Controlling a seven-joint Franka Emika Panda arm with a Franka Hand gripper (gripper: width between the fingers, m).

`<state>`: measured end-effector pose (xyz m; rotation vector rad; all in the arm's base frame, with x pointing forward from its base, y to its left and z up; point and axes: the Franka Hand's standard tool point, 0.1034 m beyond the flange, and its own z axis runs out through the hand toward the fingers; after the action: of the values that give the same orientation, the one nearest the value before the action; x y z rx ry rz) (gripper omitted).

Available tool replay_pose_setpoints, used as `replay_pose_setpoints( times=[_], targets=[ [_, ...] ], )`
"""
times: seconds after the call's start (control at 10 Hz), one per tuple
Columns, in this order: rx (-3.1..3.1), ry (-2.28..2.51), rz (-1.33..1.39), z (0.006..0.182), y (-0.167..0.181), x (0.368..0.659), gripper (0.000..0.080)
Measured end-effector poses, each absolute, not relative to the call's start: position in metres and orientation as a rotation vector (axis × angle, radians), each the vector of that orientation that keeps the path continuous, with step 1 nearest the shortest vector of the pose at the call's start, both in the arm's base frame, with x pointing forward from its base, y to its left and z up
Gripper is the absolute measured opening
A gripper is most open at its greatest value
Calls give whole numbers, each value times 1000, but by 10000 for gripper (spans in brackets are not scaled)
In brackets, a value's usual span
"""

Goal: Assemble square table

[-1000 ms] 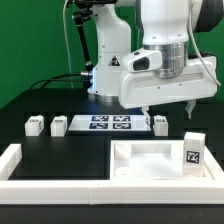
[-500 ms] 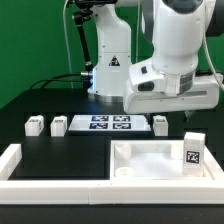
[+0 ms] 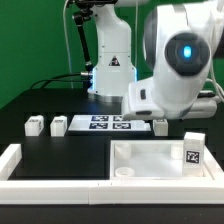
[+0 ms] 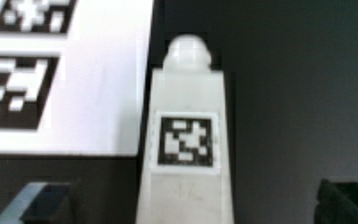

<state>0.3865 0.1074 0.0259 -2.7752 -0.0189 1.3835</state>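
No legible words — just coded tags (image 4: pixel 190 140) on leg (image 4: pixel 188 80), marker board (image 4: pixel 105 90).

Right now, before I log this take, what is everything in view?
square tabletop: one, white, front of the table toward the exterior view's right.
legs: four, white, tagged; two lying to the exterior view's left of the marker board, one at the board's right end, one upright at the tabletop's right edge.
marker board: one, white with black tags, flat at mid-table.
border rail: one, white, along the front and the exterior view's left.
table: one, black.
robot arm: one, white, above the leg by the board's right end.
gripper: one, dark fingertips, open, either side of a leg.
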Motion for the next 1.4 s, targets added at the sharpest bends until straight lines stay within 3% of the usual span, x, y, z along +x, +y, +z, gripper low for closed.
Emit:
replay_pose_setpoints(
  times=[0.1, 0.5, 1.0, 1.1, 1.2, 1.3, 1.4],
  targets=[
    [-2763, -19, 1413, 19, 108, 390, 649],
    [-2755, -12, 1428, 17, 105, 388, 649],
    [-2760, 102, 1503, 7, 103, 362, 649],
    [-2759, 105, 1503, 7, 103, 363, 556],
    [-2758, 106, 1503, 7, 102, 363, 556],
    [-2758, 107, 1503, 7, 102, 363, 356],
    [-2757, 109, 1503, 7, 102, 363, 287]
  ],
)
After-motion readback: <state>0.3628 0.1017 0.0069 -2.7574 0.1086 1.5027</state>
